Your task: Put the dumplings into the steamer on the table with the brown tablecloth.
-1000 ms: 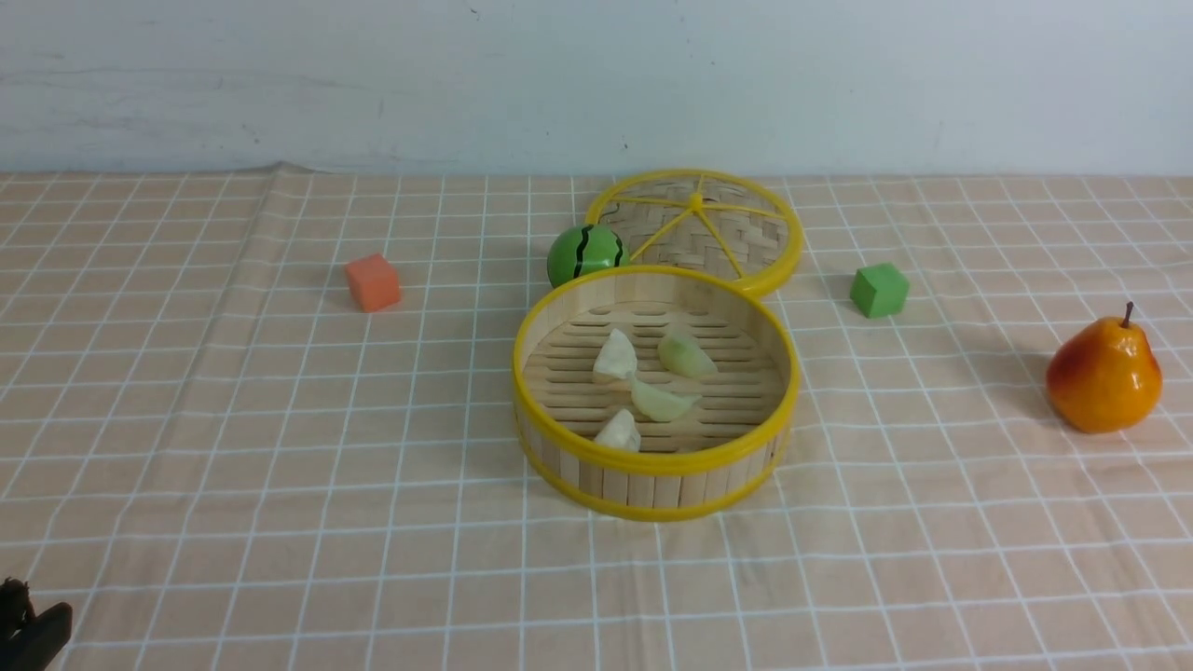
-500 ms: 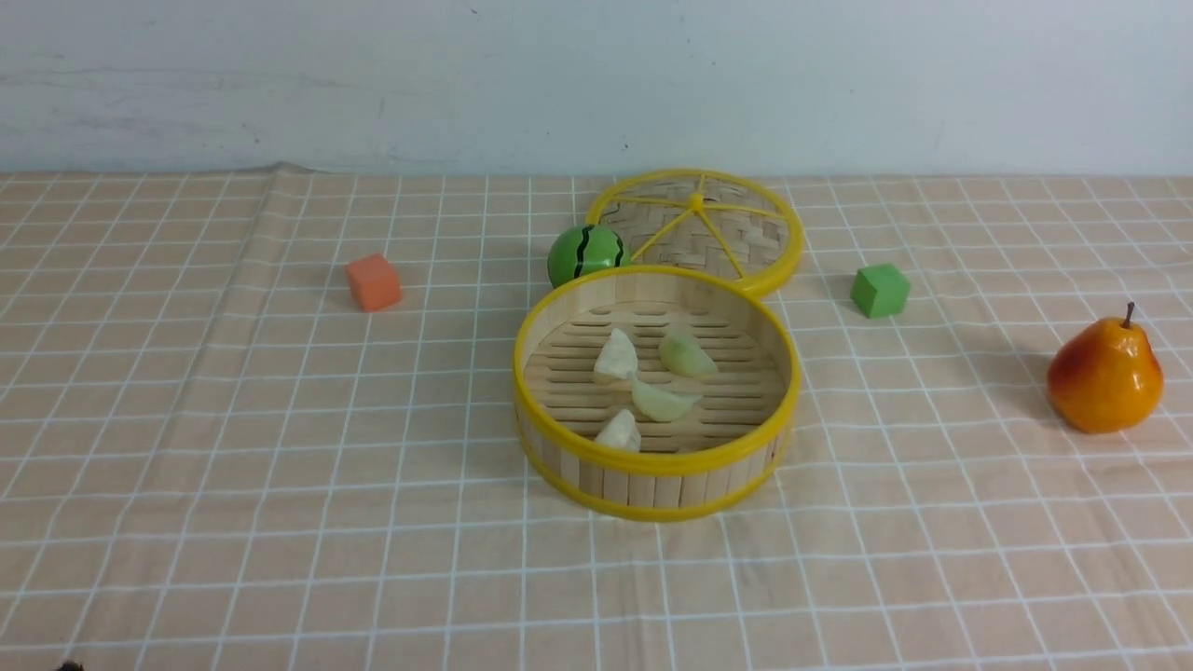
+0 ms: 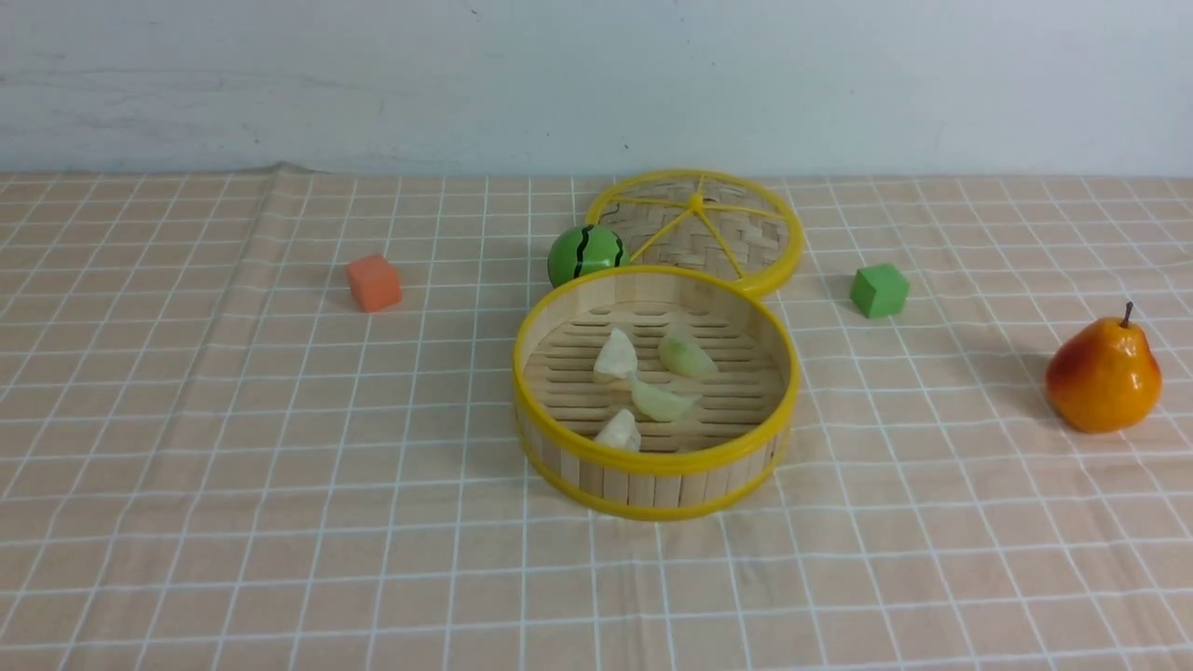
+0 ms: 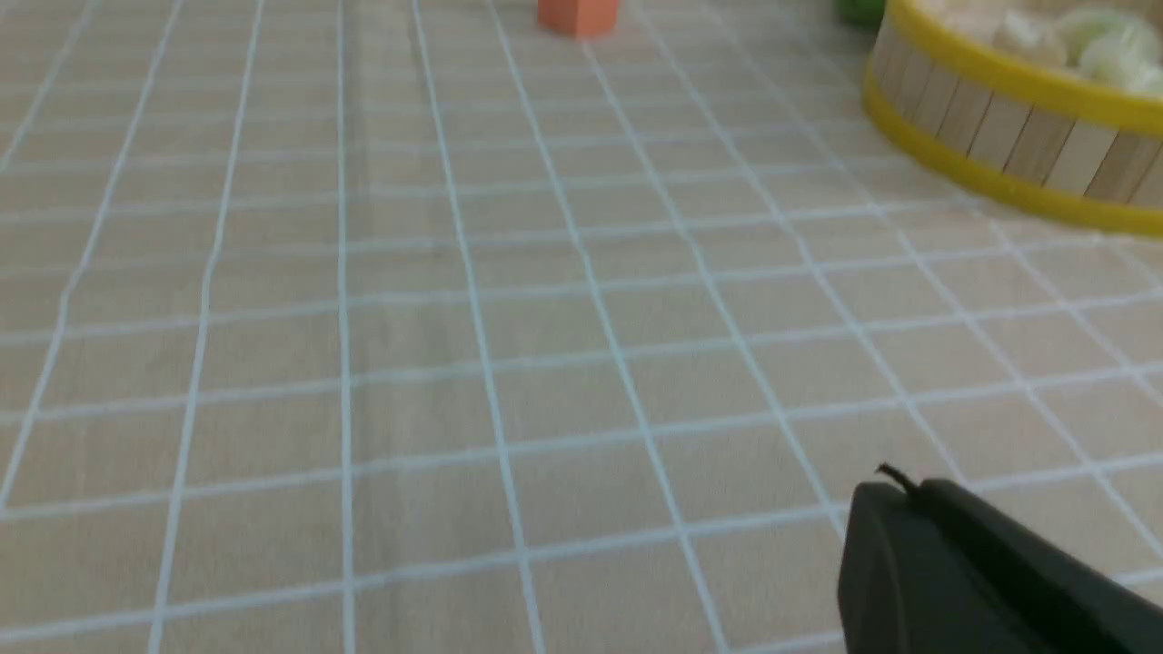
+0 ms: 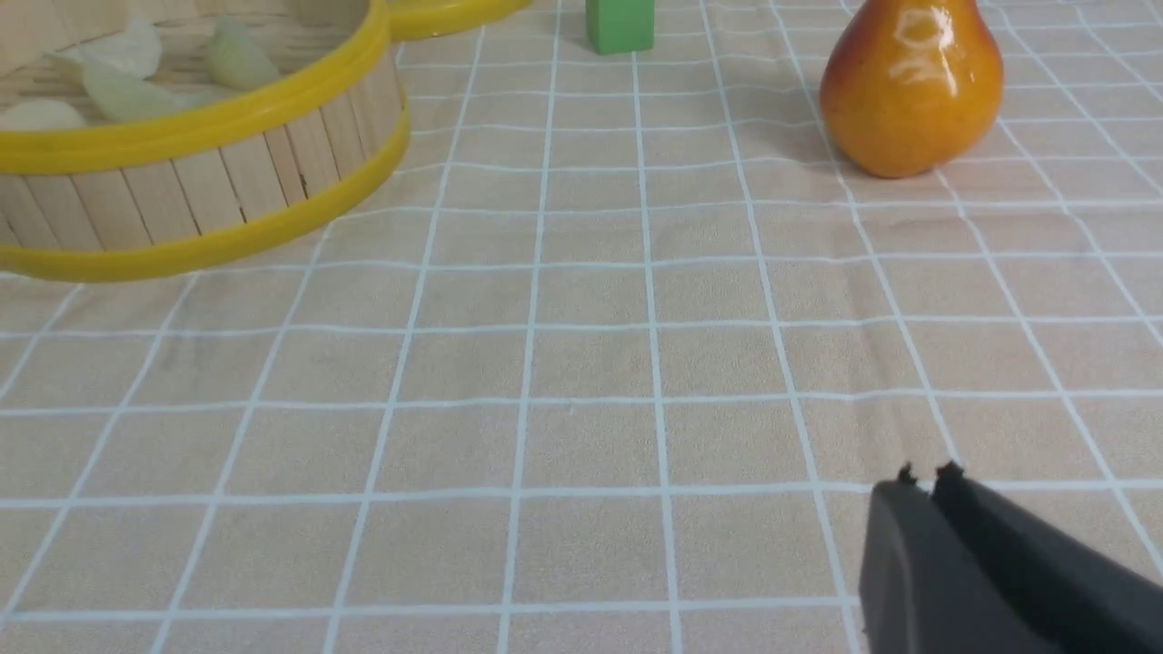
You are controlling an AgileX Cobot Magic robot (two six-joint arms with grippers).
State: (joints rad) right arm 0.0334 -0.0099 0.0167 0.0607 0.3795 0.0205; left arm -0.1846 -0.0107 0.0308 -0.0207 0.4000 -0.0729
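Note:
The steamer [image 3: 652,471], a round bamboo basket with yellow rims, stands mid-table on the brown tablecloth [image 3: 280,485]. Several pale dumplings lie on its slatted floor: one [image 3: 615,356], one [image 3: 686,355], one [image 3: 662,401], one [image 3: 619,432]. The steamer also shows in the left wrist view [image 4: 1008,136] and in the right wrist view [image 5: 200,173]. Neither gripper shows in the front view. My left gripper [image 4: 899,486] is shut and empty, low over the cloth, well short of the steamer. My right gripper [image 5: 925,480] is shut and empty over bare cloth.
A flat woven lid [image 3: 697,228] with yellow spokes lies behind the steamer, with a green striped ball [image 3: 584,253] beside it. An orange cube [image 3: 373,281] sits at the left, a green cube [image 3: 879,290] at the right, and an orange-yellow pear [image 3: 1103,375] at the far right.
The left gripper tip, seen at the front view's lower left corner a second ago, has drawn back out of that view. Steamer and dumplings have not moved.

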